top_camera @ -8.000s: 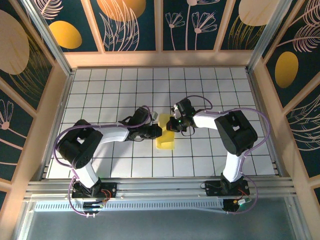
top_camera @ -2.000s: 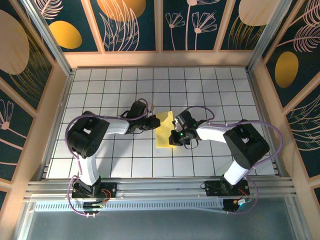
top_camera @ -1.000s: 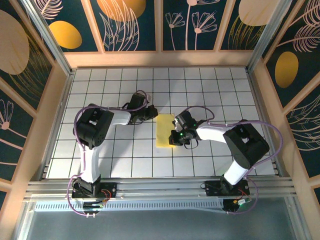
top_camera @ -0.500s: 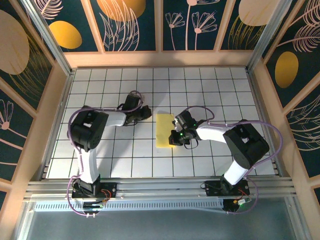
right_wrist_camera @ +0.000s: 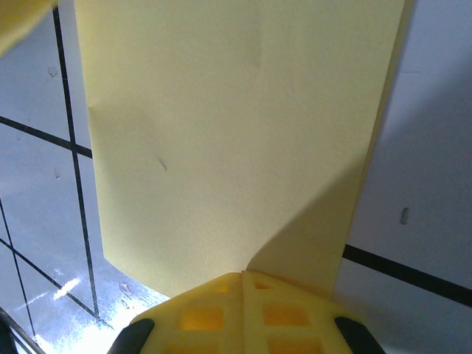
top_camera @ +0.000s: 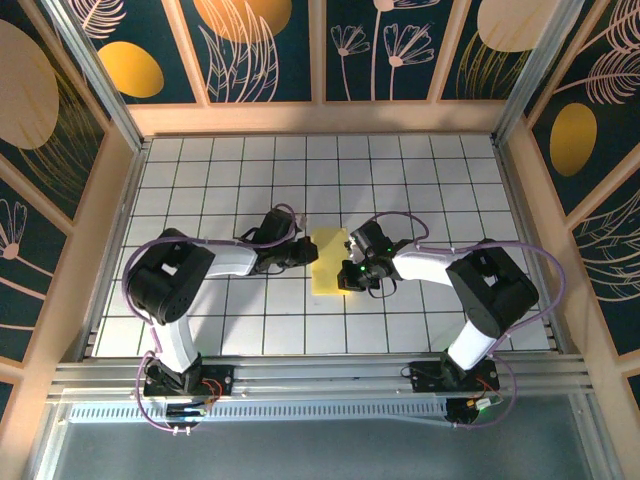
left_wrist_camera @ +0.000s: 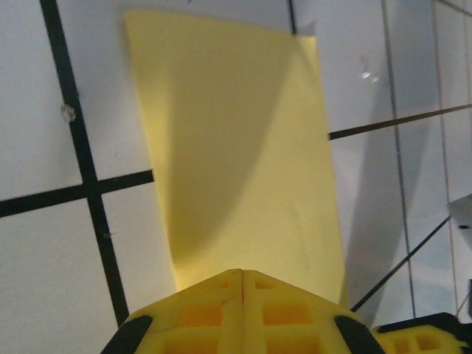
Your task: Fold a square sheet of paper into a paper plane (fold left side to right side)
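Observation:
The square sheet of paper [top_camera: 327, 272] lies flat on the white grid table as a pale yellow upright rectangle, doubled over. My left gripper [top_camera: 308, 252] is shut, its tip at the sheet's left edge about halfway up. In the left wrist view the paper [left_wrist_camera: 236, 147] stretches away from the closed left gripper [left_wrist_camera: 243, 271]. My right gripper [top_camera: 346, 276] is shut too, with its tip resting on the lower right edge of the sheet. In the right wrist view the paper [right_wrist_camera: 236, 125] shows two layers at its right side, just ahead of the closed right gripper [right_wrist_camera: 242, 274].
The table [top_camera: 250, 180] is a white tiled grid, walled by wooden frames and dark painted panels on three sides. A metal rail [top_camera: 320, 375] runs along the near edge, where both arm bases stand.
My left gripper, which had pulled away up and to the left of the sheet, has come back to the sheet's left edge. The right gripper has shifted, while the paper has stayed put.

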Robot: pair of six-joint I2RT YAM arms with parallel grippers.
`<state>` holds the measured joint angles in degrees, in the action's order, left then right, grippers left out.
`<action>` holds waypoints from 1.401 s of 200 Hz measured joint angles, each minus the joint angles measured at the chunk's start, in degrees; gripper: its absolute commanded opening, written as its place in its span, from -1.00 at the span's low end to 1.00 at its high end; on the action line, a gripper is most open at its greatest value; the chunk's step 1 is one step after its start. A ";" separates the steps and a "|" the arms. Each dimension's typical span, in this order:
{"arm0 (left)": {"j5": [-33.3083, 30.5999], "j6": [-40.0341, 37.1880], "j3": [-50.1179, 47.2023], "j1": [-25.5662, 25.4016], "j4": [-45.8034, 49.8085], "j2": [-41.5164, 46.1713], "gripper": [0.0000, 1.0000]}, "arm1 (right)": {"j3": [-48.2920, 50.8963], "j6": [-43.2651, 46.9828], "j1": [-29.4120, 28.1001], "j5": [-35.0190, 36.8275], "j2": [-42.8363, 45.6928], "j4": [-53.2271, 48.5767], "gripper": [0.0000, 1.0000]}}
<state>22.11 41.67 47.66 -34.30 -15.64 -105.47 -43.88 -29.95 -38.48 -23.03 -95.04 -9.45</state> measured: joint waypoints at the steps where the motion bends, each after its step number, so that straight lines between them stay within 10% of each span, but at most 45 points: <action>1: 0.00 0.02 0.00 0.00 0.02 -0.07 -1.00 | 0.00 0.00 0.00 0.00 0.00 0.02 -1.00; 38: -0.74 0.15 1.38 0.00 1.57 -1.44 -1.00 | -0.09 0.02 0.00 -0.02 0.02 -0.02 -1.00; 112: -1.38 0.17 1.46 -0.28 1.81 -1.44 -1.00 | -0.39 -0.63 1.86 -0.90 7.67 -1.70 -0.15; 280: -1.77 0.20 1.20 -0.52 1.31 -1.42 -1.00 | 7.93 -3.43 6.75 -10.99 6.10 3.87 -0.27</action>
<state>20.34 41.87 48.86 -34.83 -14.33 -106.89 -35.94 -33.39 -31.73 -34.02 -88.95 -5.58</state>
